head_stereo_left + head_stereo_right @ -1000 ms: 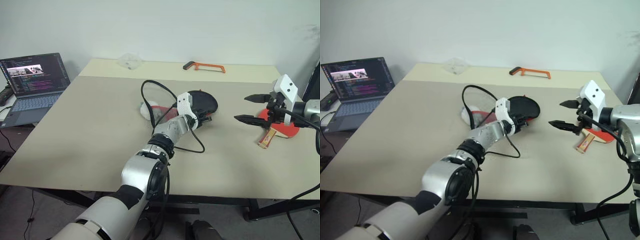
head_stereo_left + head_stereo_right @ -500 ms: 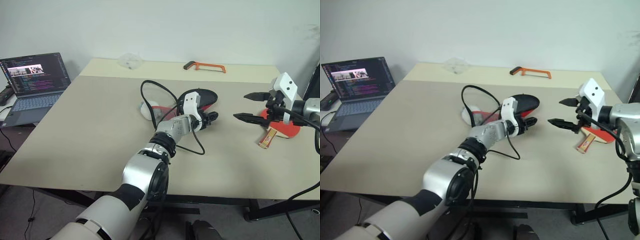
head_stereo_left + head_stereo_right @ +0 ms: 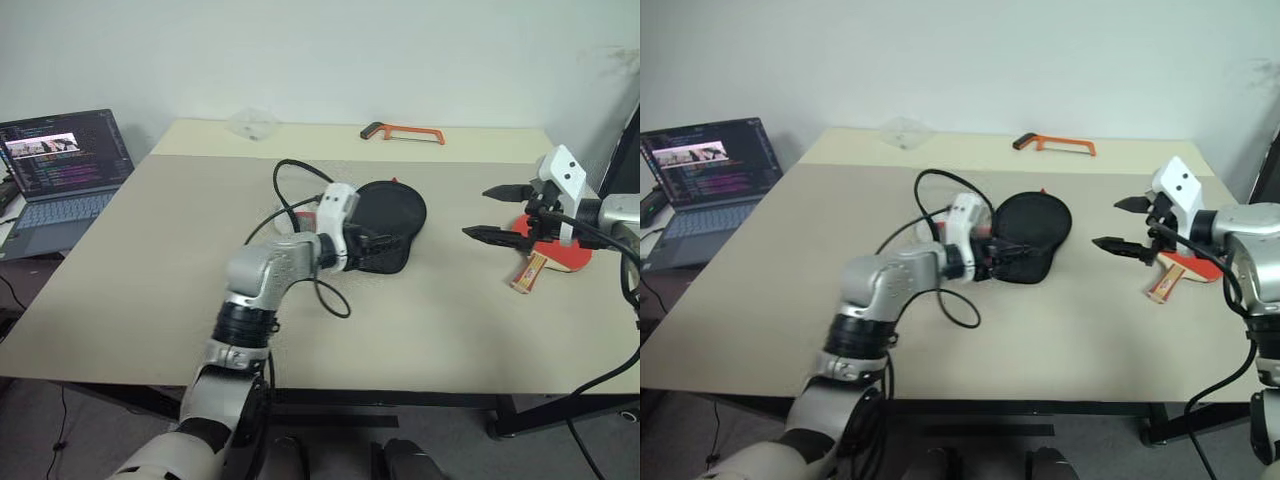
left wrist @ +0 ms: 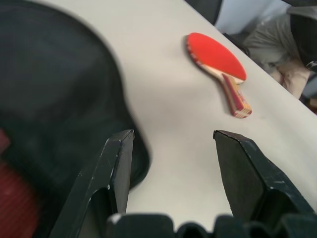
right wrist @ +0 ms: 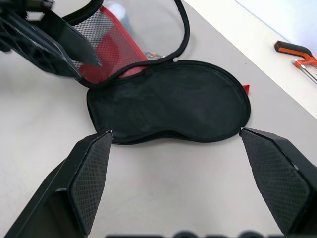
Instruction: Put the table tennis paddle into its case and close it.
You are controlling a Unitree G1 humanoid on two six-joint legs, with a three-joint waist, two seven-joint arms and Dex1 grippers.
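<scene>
The case (image 3: 392, 213) lies unzipped in the middle of the table, its black side flat and its red mesh part (image 5: 106, 47) standing up at the left of it. My left gripper (image 3: 378, 243) hovers open at the case's near edge. In the left wrist view one finger hangs over the black fabric (image 4: 54, 89), and only bare table shows between the fingers of the left gripper (image 4: 173, 136). The table tennis paddle (image 3: 556, 252) lies red face up at the right, its wooden handle pointing toward the front edge. My right gripper (image 3: 492, 212) is held open above the table, between case and paddle.
An open laptop (image 3: 60, 165) sits on a side table at the left. An orange hacksaw (image 3: 402, 132) and a clear plastic piece (image 3: 250, 122) lie at the far edge. A small pale round object (image 3: 285, 215) rests behind my left hand.
My left gripper has opened at the case and drawn back to the left, its elbow swinging outward. The case's black side now lies flatter. The right arm has stayed still. The view has shifted slightly.
</scene>
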